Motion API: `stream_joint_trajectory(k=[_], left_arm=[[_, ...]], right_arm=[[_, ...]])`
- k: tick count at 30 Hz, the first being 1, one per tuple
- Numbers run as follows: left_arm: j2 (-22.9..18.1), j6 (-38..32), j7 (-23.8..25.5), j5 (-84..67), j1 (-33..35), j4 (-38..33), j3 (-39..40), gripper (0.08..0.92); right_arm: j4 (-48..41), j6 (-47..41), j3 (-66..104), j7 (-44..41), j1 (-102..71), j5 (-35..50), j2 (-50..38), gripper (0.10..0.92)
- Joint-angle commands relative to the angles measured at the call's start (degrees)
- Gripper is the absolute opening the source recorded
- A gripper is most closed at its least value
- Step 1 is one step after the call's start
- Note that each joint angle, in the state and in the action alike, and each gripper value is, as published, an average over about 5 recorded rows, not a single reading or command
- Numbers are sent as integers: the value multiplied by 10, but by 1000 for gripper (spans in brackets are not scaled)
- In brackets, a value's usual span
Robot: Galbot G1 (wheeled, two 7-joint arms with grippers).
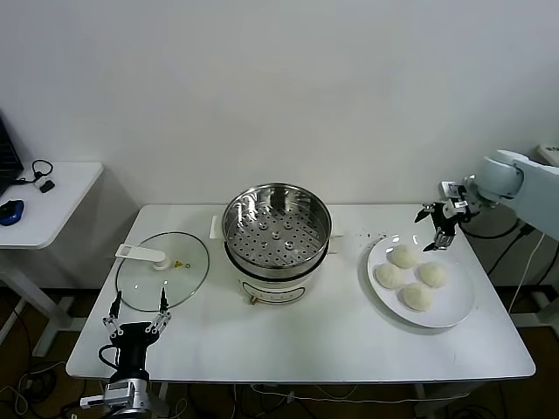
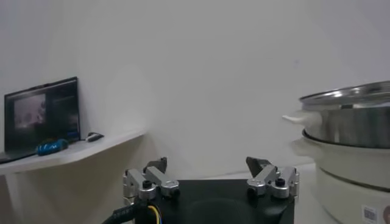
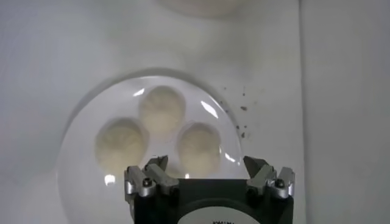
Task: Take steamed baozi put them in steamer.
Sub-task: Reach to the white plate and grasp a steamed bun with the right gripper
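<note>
Four off-white baozi [image 1: 410, 277] lie on a round white plate [image 1: 460, 312] at the table's right. The steel steamer [image 1: 276, 237] with its perforated tray stands mid-table, empty. My right gripper [image 1: 437, 227] is open and empty, hovering above the plate's far edge. In the right wrist view three baozi [image 3: 162, 109] show on the plate [image 3: 79, 176] below the open right gripper [image 3: 206, 163]. My left gripper [image 1: 137, 316] is open and parked at the table's front left; it also shows in the left wrist view [image 2: 207, 164], with the steamer [image 2: 350, 131] off to one side.
A flat glass lid [image 1: 163, 269] with a white handle lies left of the steamer. A small white side table [image 1: 39, 205] with a blue mouse stands at far left. A laptop [image 2: 41, 115] shows in the left wrist view.
</note>
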Motion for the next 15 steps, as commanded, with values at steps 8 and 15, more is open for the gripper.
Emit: stream_joint_trajectory(k=[8, 15], left_arm=[[-28, 3, 1, -3, -5, 11, -3, 823], [-28, 6, 1, -4, -6, 16, -6, 823]], right_arm=[[-128, 26, -3, -22, -65, -13, 102, 823], [-148, 23, 15, -19, -89, -30, 115, 823]])
